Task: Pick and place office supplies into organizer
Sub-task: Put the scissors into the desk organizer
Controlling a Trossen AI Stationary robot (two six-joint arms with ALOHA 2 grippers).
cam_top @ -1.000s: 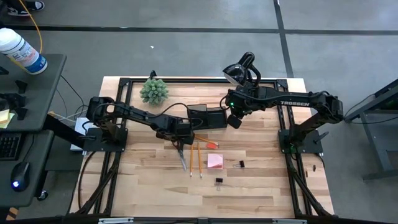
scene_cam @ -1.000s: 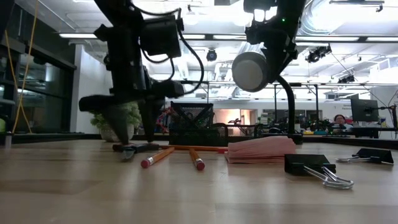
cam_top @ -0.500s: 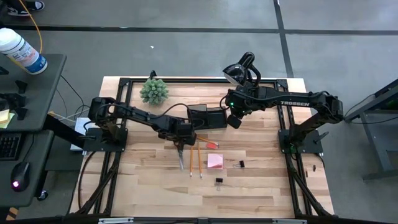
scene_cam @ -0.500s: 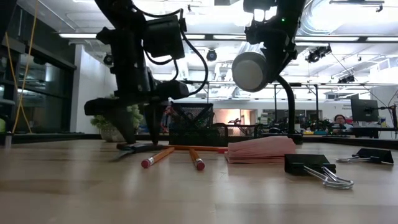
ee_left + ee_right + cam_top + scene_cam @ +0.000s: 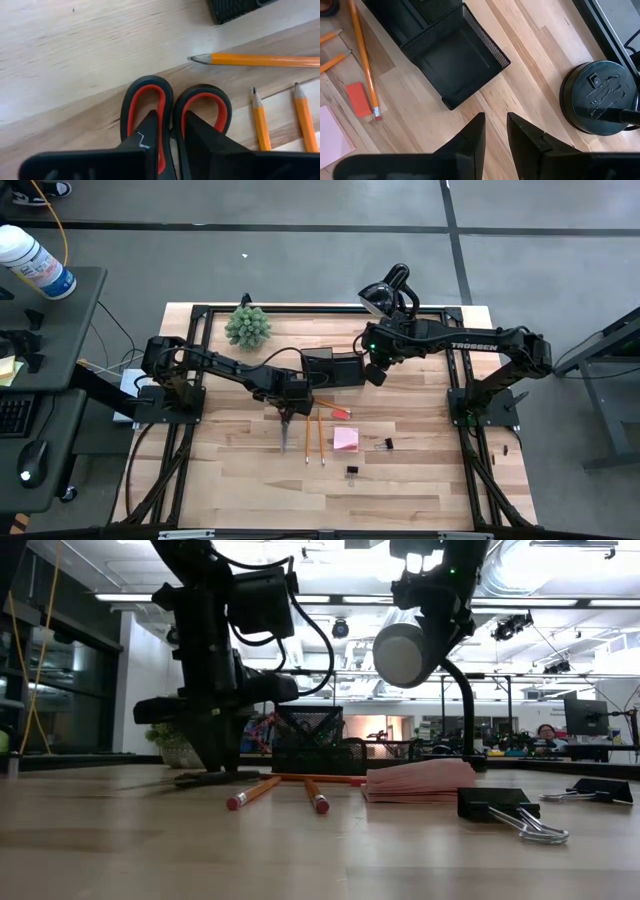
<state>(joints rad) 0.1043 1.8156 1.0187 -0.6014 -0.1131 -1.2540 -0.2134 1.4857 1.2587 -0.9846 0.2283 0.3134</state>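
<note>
Red-and-black-handled scissors lie flat on the wood table, blades toward the near edge. My left gripper stands over their handles, pointing down, and is shut on them. Two pencils lie right of the scissors, and a third lies beyond the handles. The black mesh organizer stands farther back. My right gripper hovers above the table between the organizer and the lamp base, slightly open, holding nothing. My left gripper comes from above, pointing down, with one finger in each handle loop. Between the fingers are the loops' two inner bars, where they meet. The scissors lie flat on the table.
A pink sticky pad, a red eraser and two binder clips lie right of the pencils. A black desk lamp has its base at the back right. A green plant stands at the back left.
My left gripper has shut: its fingers, wide apart over the scissors' handles a second ago, now stand close together on them. The hand has stayed in place. The scissors' blade tip has swung slightly toward the table's left edge.
</note>
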